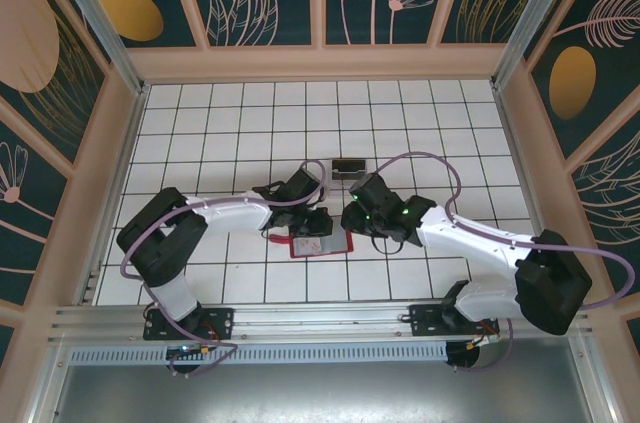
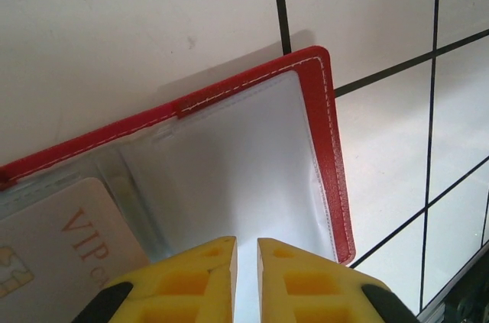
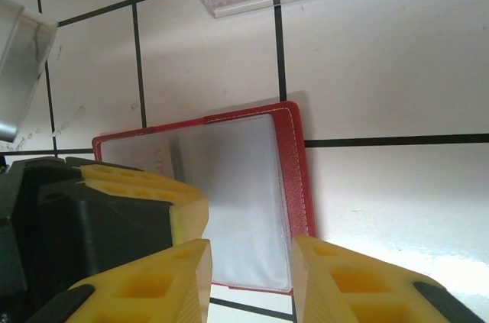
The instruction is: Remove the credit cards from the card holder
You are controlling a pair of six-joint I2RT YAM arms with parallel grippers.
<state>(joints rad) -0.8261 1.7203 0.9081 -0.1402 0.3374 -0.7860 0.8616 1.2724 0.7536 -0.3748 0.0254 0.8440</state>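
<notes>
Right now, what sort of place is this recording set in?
Most likely a purpose-built robot test booth, not a home or shop. A white gridded tabletop is boxed in by walls of decorative leaf-print panels, and the left arm and right arm are bolted to an aluminium rail at its near edge.

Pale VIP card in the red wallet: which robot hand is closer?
Left. The left gripper sits beside the card, over the next sleeve; the right gripper is at the far edge of the wallet.

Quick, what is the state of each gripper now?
Left gripper: nearly shut, over the card holder; whether it grips cannot be told.
Right gripper: open, holding nothing.
</notes>
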